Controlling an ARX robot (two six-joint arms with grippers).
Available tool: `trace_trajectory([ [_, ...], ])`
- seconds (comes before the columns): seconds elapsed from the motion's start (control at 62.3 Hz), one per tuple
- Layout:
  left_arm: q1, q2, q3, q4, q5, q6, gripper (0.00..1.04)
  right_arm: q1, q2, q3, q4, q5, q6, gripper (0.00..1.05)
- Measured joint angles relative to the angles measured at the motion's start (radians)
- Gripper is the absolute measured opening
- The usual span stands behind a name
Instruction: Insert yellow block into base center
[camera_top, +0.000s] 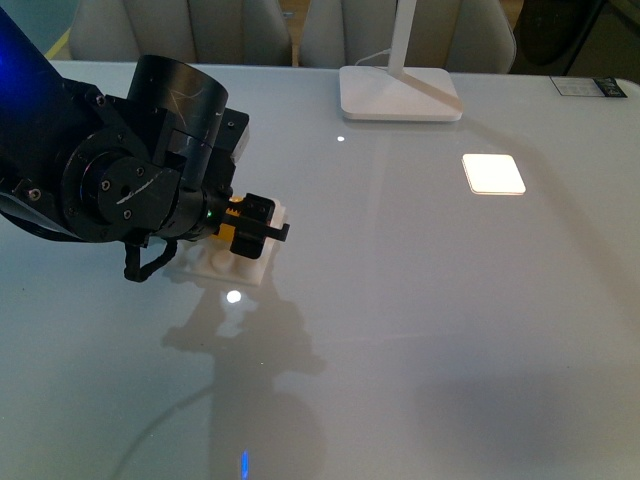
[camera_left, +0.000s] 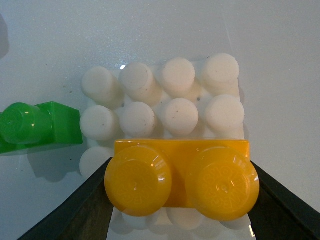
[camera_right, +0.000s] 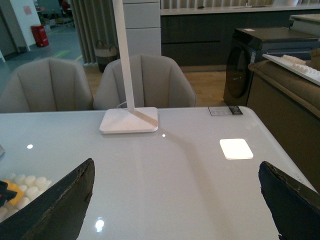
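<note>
The left gripper (camera_top: 250, 228) clenches the yellow block (camera_left: 181, 180) over the white studded base (camera_left: 137, 120), one dark finger (camera_left: 75, 212) pressed to each short end. In the front view the bulky black left arm (camera_top: 120, 180) covers most of the base, and only a sliver of yellow shows between the fingers. From the left wrist camera the block masks part of the base: two full rows of white studs show clear of it, while others peep out from beneath its edges, so it cannot be told whether it is seated or held just above. The block's long axis runs from finger to finger, parallel to the base's stud rows, and its two round studs face up toward the wrist camera. A green brick (camera_left: 40, 127), cut off by the frame edge, lies just beside one side of the base; contact is unclear. The right gripper (camera_right: 177, 200) hangs spread wide over bare table (camera_top: 450, 330), well apart from the base, facing a white lamp foot (camera_right: 130, 120).
</note>
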Motion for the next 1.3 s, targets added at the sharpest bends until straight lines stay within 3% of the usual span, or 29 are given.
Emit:
trace_trajectory([
  [1.301, 0.019, 0.016, 0.003, -0.005, -0.015, 0.020, 0.64, 0.000, 0.000, 0.000, 0.000, 0.000, 0.000, 0.96],
])
